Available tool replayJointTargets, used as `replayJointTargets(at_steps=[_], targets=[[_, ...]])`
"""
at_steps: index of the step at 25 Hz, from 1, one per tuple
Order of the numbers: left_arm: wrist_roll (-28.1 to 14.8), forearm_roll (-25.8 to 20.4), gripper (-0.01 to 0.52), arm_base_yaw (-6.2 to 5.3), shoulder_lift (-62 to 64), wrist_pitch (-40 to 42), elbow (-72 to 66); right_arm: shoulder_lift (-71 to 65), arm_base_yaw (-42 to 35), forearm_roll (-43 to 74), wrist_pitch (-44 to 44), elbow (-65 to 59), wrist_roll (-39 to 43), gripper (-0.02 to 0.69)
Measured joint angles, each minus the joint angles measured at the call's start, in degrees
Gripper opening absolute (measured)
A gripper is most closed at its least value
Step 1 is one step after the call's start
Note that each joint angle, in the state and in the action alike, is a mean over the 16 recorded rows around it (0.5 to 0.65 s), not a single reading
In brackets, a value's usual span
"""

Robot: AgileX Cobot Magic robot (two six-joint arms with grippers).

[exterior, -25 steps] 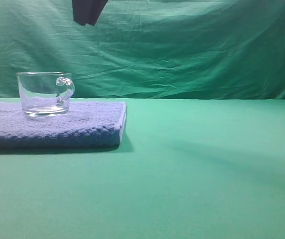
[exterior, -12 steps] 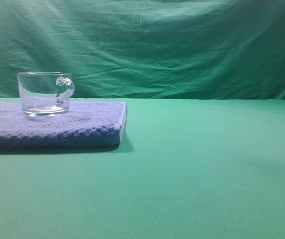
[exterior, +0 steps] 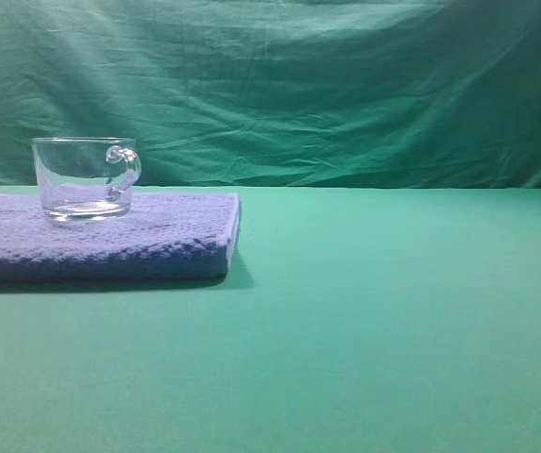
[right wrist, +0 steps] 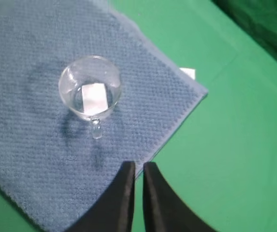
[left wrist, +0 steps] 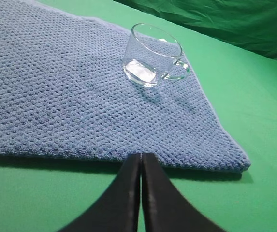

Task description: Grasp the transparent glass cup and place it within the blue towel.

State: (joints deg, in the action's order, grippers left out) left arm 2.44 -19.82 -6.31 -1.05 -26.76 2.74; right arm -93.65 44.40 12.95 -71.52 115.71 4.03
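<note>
The transparent glass cup (exterior: 86,179) stands upright on the blue towel (exterior: 157,236) at the left of the table, its handle to the right. Neither gripper shows in the high view. In the left wrist view the cup (left wrist: 153,55) sits at the towel's (left wrist: 56,96) far side, and my left gripper (left wrist: 141,157) is shut and empty at the towel's near edge. From above, the right wrist view shows the cup (right wrist: 90,87) on the towel (right wrist: 32,145). My right gripper (right wrist: 138,166) is shut with nothing in it, hanging high over the towel's edge, well clear of the cup.
Green cloth (exterior: 393,321) covers the table and a green curtain (exterior: 346,85) hangs behind it. A small white tag (right wrist: 188,73) lies by the towel's far corner.
A dark arm part at the top of the high view one second ago has left the frame. Cup and towel have not moved.
</note>
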Motion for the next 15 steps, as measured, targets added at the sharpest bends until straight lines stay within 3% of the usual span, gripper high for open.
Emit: replayJointTargets(at_steps=[7, 15], targets=[[0.0, 0.0, 0.0, 0.0, 0.0, 0.0, 0.0, 14.0, -0.35, 1.45, 5.9, -16.36, 1.08, 0.055], [0.0, 0.0, 0.0, 0.0, 0.0, 0.0, 0.0, 28.99, -5.9, 0.68, 19.0, -37.12, 1.27, 0.055]])
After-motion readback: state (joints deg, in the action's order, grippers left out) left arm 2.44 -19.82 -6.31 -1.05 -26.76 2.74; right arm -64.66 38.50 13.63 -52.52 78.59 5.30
